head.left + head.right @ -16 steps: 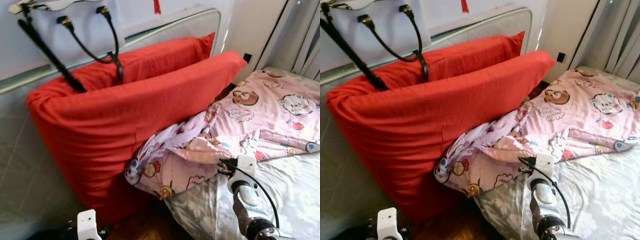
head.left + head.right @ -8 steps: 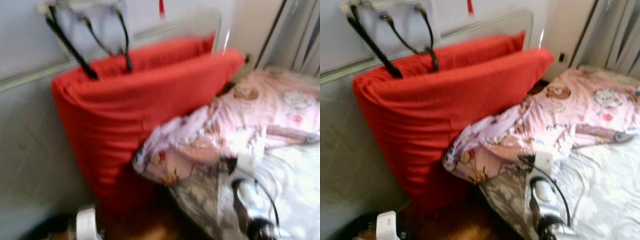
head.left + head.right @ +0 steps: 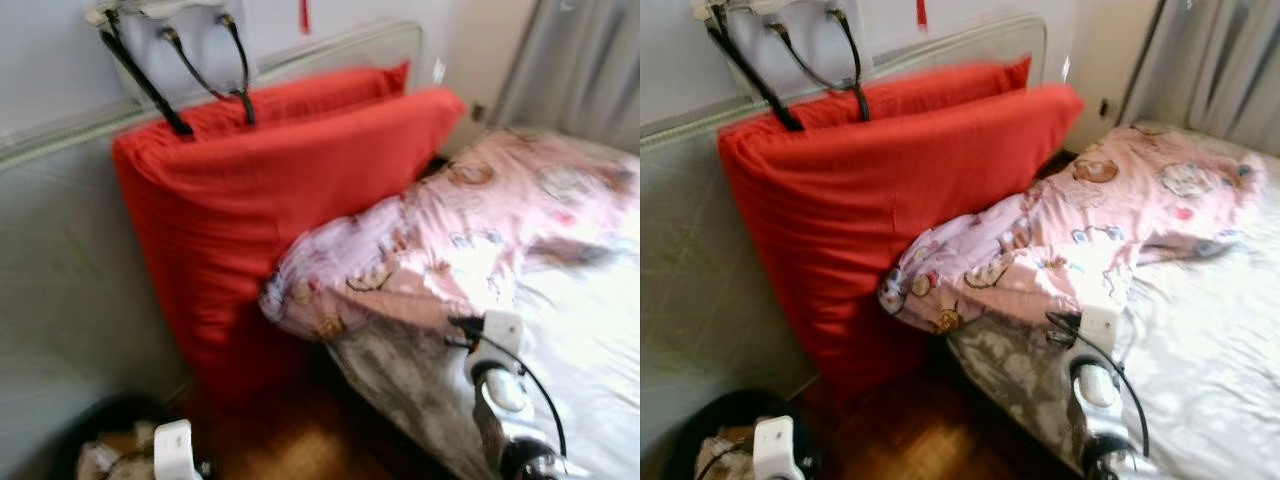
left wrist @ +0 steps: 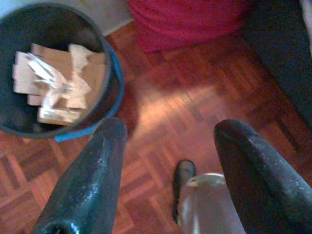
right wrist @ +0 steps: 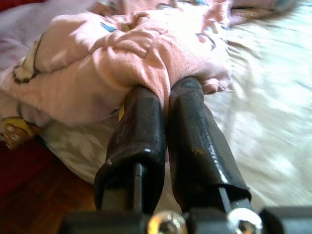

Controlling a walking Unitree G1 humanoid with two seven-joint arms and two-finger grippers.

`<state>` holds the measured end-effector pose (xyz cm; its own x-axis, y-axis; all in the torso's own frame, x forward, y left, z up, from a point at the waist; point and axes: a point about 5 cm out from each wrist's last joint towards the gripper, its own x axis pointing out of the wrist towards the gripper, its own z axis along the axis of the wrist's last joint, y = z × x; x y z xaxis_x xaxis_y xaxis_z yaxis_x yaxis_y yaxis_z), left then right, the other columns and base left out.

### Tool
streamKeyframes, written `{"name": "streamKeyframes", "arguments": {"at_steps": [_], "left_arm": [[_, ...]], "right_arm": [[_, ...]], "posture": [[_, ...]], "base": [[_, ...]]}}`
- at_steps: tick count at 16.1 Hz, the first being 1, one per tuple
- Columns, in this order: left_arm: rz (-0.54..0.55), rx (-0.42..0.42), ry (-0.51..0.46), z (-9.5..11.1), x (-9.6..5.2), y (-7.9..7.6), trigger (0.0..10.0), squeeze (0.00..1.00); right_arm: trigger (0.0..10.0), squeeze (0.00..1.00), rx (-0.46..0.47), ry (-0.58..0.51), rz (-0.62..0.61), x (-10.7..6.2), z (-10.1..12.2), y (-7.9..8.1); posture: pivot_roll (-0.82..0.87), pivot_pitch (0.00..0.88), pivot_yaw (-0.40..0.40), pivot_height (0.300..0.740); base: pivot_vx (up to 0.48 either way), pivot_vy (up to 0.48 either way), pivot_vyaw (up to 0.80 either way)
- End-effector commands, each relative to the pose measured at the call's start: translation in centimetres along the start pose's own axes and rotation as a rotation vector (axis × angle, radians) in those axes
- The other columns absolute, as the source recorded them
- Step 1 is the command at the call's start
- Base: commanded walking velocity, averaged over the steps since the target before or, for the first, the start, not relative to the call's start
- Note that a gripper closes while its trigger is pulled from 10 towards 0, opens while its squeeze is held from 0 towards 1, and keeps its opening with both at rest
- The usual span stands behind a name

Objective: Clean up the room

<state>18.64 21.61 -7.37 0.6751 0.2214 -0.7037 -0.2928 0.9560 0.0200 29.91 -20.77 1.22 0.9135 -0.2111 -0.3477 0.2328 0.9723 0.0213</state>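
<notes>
A pink cartoon-print blanket (image 3: 1090, 215) lies crumpled across the head of the bed, and one end hangs over the bed's side. My right gripper (image 5: 168, 90) is shut. Its fingertips hold a fold of the blanket (image 5: 97, 58) pinched between them. My right arm (image 3: 500, 380) reaches over the bed's near corner. My left gripper (image 4: 173, 126) hangs open above the parquet floor, close to a dark bin (image 4: 114, 73) holding cardboard and crumpled paper.
Two big red pillows (image 3: 900, 170) stand on edge between the bed and the padded wall. A pale handbag with black straps (image 3: 180, 40) hangs above them. The grey patterned sheet (image 3: 1200, 350) covers the bed, and curtains (image 3: 1220, 70) hang at the far right. The bin (image 3: 700, 425) stands by my left arm.
The camera has swung and pulled back, so the pillows sit further right and the bin has come into view at lower left. Both arms hold their places in the view.
</notes>
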Motion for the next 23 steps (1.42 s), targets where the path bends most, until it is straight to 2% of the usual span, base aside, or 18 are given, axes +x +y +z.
{"name": "streamKeyframes", "arguments": {"at_steps": [1,6,15,19,23], "left_arm": [[-0.001,0.025,0.006,0.0,0.0,0.3,10.0,0.0],[-0.006,0.036,0.007,0.0,0.0,0.3,10.0,0.0],[-0.017,0.053,0.019,-0.2,0.0,0.3,10.0,0.0],[-0.018,0.053,0.021,-0.2,0.0,0.3,10.0,0.0],[-0.014,0.054,0.022,-0.1,0.0,0.3,10.0,0.0]], "right_arm": [[10.0,0.0,0.0,-0.011,0.007,0.0,0.2,0.4],[10.0,0.0,-0.008,-0.029,-0.005,0.1,0.4,0.4],[10.0,0.0,-0.017,-0.088,-0.006,0.2,1.3,0.5],[10.0,0.0,-0.033,-0.047,-0.024,0.0,0.5,0.1],[10.0,0.0,-0.075,0.076,-0.046,-0.6,-1.7,-0.5]], "posture": [[-0.06,0.0,0.004,0.74],[-0.06,0.0,0.006,0.74],[-0.07,0.0,0.006,0.74],[-0.07,0.0,0.005,0.74],[-0.07,0.0,0.006,0.74]], "base": [[-0.296,0.0,0.0],[-0.295,0.0,0.0],[0.0,0.0,0.0],[0.0,0.0,0.0],[0.0,0.0,0.0]]}}
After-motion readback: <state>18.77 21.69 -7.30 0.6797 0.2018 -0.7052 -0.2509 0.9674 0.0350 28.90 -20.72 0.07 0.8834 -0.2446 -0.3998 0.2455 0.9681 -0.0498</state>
